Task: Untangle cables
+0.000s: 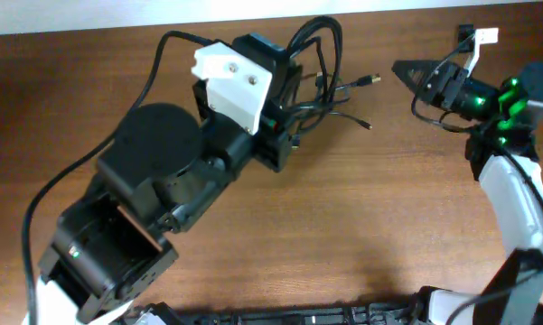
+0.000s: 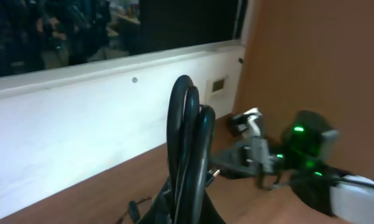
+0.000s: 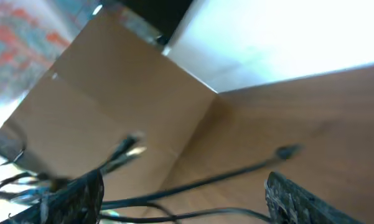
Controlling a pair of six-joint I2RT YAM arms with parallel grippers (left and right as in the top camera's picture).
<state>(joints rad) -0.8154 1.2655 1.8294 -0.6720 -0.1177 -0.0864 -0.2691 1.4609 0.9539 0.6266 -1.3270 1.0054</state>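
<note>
The black cables [image 1: 318, 56] hang bunched from my left gripper, high over the table, with loops rising and two plug ends [image 1: 373, 79] pointing right. My left gripper [image 1: 287, 113] is shut on the bundle. In the left wrist view the cable loops [image 2: 187, 137] stand up out of its jaws [image 2: 188, 211]. My right gripper [image 1: 407, 72] is open, just right of the plug ends and not touching them. In the right wrist view thin cords [image 3: 224, 177] run across between its spread fingers [image 3: 183, 190]. It also shows in the left wrist view [image 2: 239, 158].
The wooden table [image 1: 361, 226] ends at a white wall strip [image 2: 81, 124] along the far side. A small white and black fitting [image 1: 474, 38] sits on the right arm. The bulky left arm [image 1: 154, 181] covers the table's left half.
</note>
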